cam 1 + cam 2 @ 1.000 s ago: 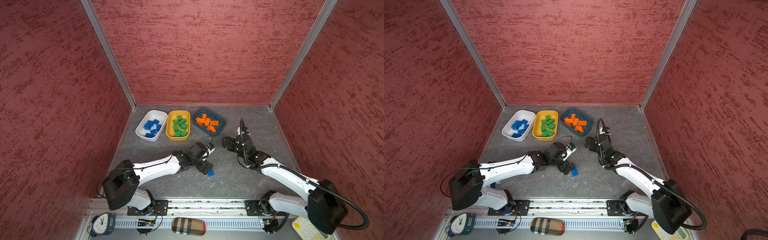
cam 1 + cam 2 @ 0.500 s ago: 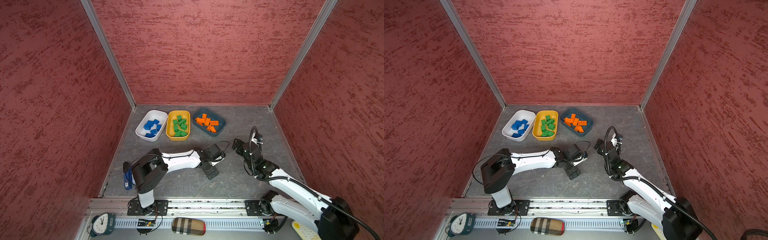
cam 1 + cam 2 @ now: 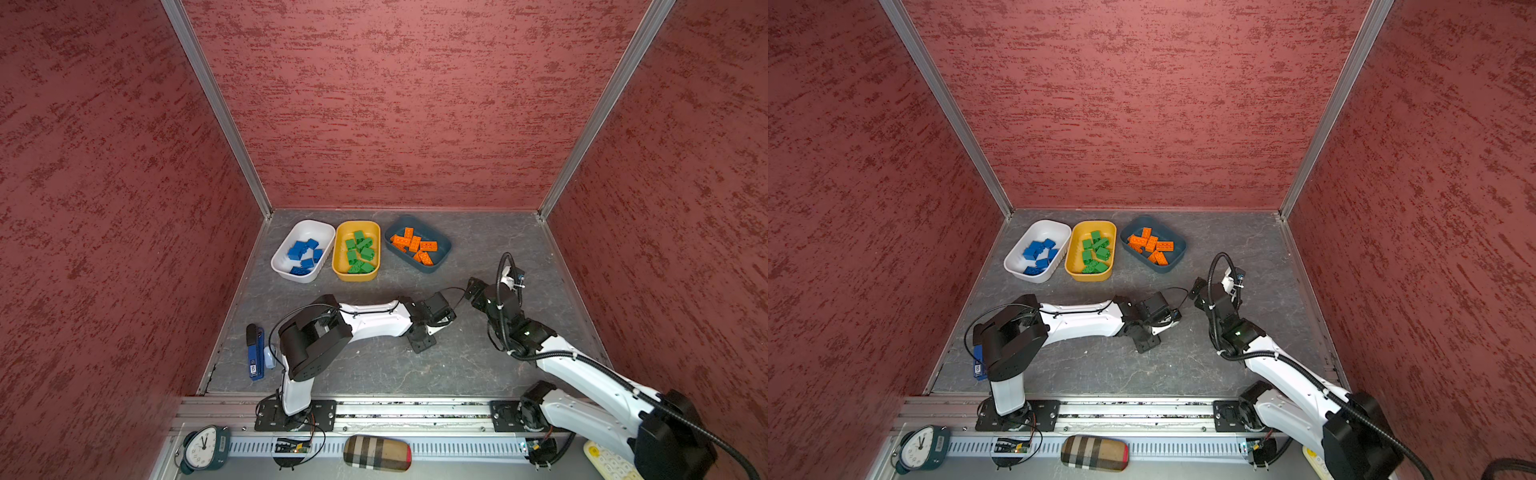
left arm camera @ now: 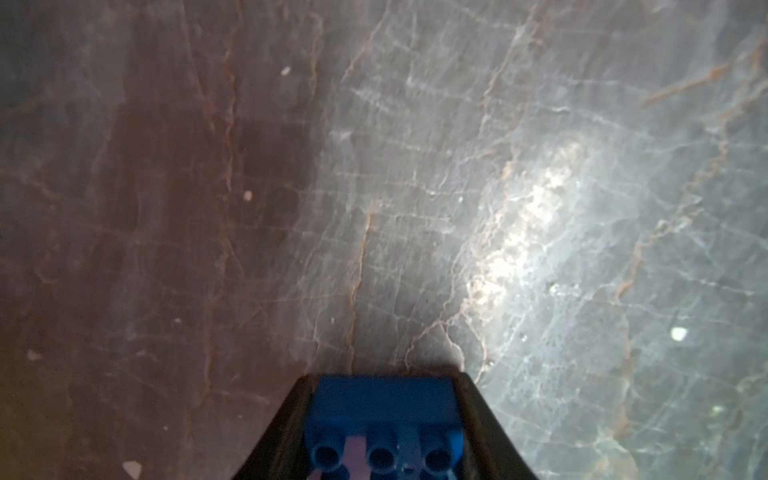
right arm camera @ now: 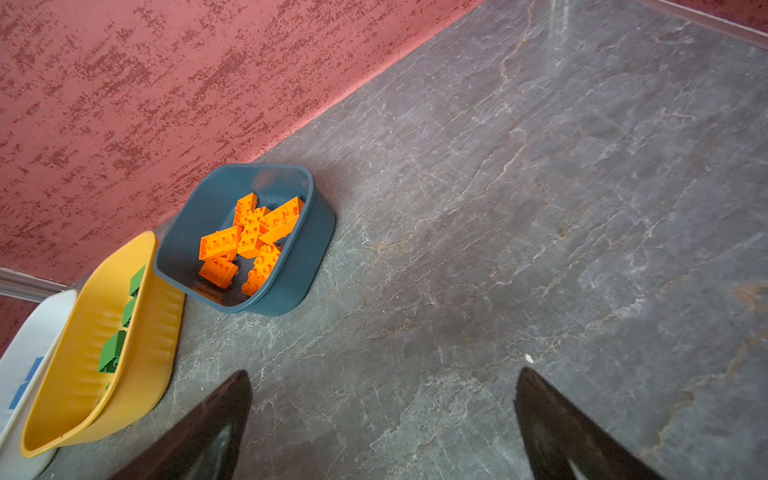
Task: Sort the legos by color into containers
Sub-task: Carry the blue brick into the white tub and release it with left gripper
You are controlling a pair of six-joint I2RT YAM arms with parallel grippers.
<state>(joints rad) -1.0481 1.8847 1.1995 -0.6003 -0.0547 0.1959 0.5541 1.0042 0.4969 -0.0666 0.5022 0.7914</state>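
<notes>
- The left gripper is closed narrow on a blue brick. The brick sits between its two fingers, right at the tips, with its studded face turned toward the wrist camera. I cannot tell if it is already off the table or touches it.
- In my judgement the brick may slip or turn during the lift. The plastic is smooth and the hold seems to be only at the finger ends.
- The brick should go to the white tub, where the other blue bricks lie. This tub is well apart from the left gripper, ahead of it and to its left.
- The yellow tub, with green bricks, stands just beside the white one and nearer to the gripper. An early release could put the blue brick in it.
- A low approach could push the white tub, which looks light.
- The right gripper is wide and holds nothing. It hangs near the left wrist, so a quick lift of the left arm may hit it.
- The teal tub holds orange bricks, ahead of the right gripper.
</notes>
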